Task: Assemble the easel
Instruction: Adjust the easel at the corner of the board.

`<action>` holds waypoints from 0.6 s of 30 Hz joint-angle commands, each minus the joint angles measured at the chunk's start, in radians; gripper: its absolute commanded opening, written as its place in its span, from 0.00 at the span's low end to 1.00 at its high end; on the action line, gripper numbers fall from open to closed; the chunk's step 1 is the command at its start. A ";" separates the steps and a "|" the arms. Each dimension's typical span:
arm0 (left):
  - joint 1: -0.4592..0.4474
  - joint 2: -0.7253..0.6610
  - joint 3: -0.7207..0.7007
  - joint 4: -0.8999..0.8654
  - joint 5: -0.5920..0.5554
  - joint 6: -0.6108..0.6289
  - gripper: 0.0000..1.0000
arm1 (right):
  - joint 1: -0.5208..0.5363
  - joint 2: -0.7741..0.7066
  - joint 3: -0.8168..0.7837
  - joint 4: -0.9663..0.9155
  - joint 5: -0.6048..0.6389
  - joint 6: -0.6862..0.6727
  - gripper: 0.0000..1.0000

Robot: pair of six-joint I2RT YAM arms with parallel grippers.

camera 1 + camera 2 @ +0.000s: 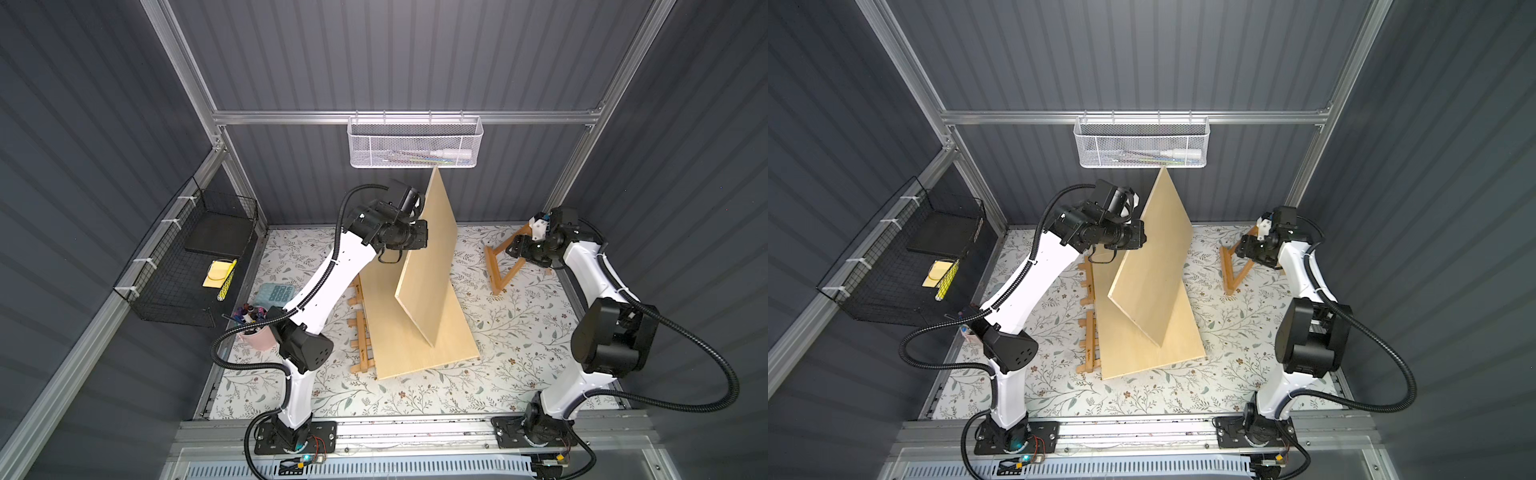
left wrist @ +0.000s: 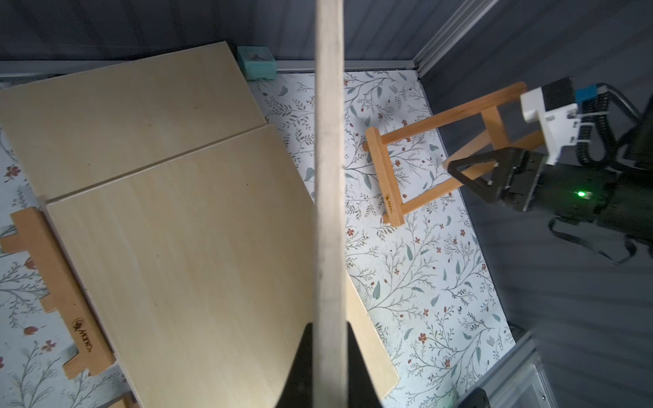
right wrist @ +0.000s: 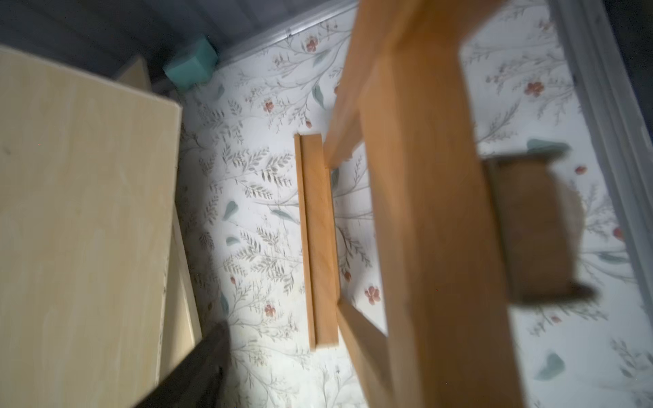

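Observation:
My left gripper (image 1: 419,239) (image 1: 1140,239) (image 2: 329,325) is shut on a pale plywood board (image 1: 428,266) (image 1: 1150,266) (image 2: 328,176). It holds the board tilted on edge above the table's middle. Two more pale boards (image 2: 159,229) (image 2: 123,113) lie flat and overlapping below it. They partly cover a slatted easel frame (image 1: 360,328) (image 1: 1088,332) (image 2: 56,279). A small wooden support frame (image 1: 496,270) (image 1: 1229,270) (image 2: 388,176) stands propped at the back right. My right gripper (image 1: 513,247) (image 1: 1244,247) (image 2: 459,169) is at its raised bar, jaws apart. In the right wrist view one dark finger (image 3: 201,367) shows, clear of the blurred bar (image 3: 434,212).
A white mesh basket (image 1: 415,141) hangs on the back rail just above the held board's top corner. A black wire basket (image 1: 187,266) lines the left wall. A pink cup of pens (image 1: 253,332) and a teal palette (image 1: 278,293) sit by the left arm. A teal box (image 2: 256,61) stands at the back wall.

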 commanded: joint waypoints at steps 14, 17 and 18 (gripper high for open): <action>-0.035 -0.007 0.093 0.229 0.099 -0.027 0.00 | 0.019 -0.050 -0.072 0.078 -0.133 0.162 0.73; -0.046 0.022 0.127 0.258 0.098 -0.048 0.00 | 0.046 -0.114 -0.132 0.101 -0.141 0.210 0.74; -0.051 0.031 0.136 0.271 0.095 -0.053 0.00 | 0.058 -0.133 -0.148 0.101 -0.139 0.216 0.74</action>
